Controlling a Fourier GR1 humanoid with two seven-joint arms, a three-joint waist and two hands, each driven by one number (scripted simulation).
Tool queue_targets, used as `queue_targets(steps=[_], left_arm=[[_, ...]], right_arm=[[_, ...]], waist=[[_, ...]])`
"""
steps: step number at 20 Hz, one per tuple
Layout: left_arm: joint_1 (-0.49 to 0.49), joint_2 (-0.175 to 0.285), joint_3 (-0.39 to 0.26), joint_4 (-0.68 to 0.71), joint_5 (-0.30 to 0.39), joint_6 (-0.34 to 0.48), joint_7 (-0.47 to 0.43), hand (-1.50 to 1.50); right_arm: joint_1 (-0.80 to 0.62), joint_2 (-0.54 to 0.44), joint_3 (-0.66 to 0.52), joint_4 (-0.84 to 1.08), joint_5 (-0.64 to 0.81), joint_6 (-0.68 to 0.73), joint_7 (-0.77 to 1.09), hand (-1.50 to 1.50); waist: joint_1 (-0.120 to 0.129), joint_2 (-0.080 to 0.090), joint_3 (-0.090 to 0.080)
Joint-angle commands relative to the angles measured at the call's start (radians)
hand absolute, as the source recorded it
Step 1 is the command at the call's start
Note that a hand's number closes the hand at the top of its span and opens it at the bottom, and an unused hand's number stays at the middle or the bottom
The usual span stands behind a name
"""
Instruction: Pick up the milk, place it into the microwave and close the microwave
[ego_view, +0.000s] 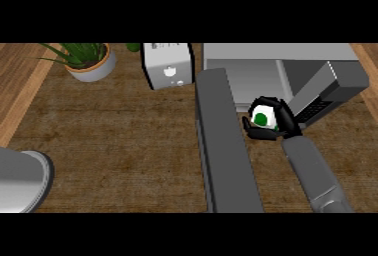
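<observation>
Milk (261, 118) sits in the right robot hand (286, 126), fingers curled round it, toward the back right of the desk (125, 150), just in front of the microwave (251, 70). The microwave door (225, 150) stands open, just left of the milk. Left robot hand is out of view.

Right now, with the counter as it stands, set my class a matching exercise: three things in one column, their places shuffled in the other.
Things:
1 plant
2 toaster
3 milk

Places:
A in the right hand, in front of the microwave
B far left corner
C between plant and microwave

Pairs: 1-B, 2-C, 3-A
</observation>
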Motion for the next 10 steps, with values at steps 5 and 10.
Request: queue_targets(steps=[5,10], left_arm=[[-0.056,-0.032,-0.012,0.064,-0.039,0.005,0.005,-1.5],[-0.102,0.03,0.112,0.058,0.074,-0.038,0.057,-1.5]], right_arm=[[-0.153,-0.045,0.004,0.002,-0.004,0.041,0.192,1.5],[-0.276,-0.005,0.0,0.12,0.029,-0.066,0.253,1.5]], waist=[[0.008,0.005,0.0],[0.03,0.017,0.001]])
